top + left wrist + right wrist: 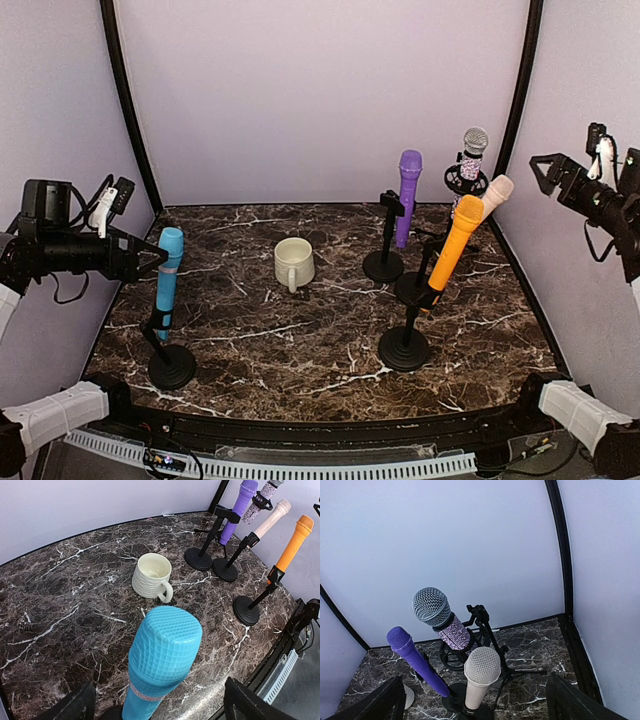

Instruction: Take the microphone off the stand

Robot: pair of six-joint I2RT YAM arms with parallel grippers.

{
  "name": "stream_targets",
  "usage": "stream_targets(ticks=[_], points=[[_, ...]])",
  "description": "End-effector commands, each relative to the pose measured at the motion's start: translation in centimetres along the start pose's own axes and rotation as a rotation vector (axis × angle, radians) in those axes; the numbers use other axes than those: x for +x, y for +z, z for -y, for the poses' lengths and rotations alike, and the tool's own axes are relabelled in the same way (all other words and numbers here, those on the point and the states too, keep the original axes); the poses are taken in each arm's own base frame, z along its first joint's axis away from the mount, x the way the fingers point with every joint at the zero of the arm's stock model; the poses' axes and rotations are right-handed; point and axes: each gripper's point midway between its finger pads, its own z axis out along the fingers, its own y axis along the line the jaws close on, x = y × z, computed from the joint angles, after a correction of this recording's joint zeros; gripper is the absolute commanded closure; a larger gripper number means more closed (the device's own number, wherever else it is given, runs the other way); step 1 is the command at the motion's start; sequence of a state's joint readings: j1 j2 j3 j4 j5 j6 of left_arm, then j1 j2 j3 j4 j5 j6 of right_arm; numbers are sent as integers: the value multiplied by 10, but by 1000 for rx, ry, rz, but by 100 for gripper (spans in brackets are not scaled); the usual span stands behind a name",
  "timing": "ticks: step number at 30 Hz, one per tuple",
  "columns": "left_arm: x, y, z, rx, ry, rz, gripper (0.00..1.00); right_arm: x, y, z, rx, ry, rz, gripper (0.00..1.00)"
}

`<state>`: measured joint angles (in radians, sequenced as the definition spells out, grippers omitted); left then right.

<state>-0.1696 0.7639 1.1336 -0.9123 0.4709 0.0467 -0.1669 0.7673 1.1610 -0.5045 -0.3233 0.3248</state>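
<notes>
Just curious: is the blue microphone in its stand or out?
In: the blue microphone sits clipped atop its black stand.

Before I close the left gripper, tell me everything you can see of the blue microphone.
The blue microphone is turquoise and plastic-looking, with a blunt grid-textured head, a thin pinkish band below it and a smooth body. It stands head up, slightly tilted, its lower end held in the black clip of a stand with a round base, at the near left of the marble table. The left gripper is open, one finger on each side of the upper body, with gaps showing.
</notes>
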Motion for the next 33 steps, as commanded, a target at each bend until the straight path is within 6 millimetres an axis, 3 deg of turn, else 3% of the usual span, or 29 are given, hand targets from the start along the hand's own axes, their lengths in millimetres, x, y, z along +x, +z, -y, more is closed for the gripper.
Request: stream_targets(ticks=[1,9,17,25,33], points=[[2,11,-4,-4,96,-5,12,-12,-4,-21,-97,-69,-4,1],[15,31,-10,-17,160,-37,35,-15,-8,-28,-122,-100,-12,1],[20,41,-6,15,208,-18,46,-9,-3,-21,-101,-89,-16,1],[22,42,-9,-9,241,-5,49,-4,4,-18,-101,-89,-23,1],[20,44,-5,-3,286,1,68,-3,5,-21,-126,-91,-17,1]])
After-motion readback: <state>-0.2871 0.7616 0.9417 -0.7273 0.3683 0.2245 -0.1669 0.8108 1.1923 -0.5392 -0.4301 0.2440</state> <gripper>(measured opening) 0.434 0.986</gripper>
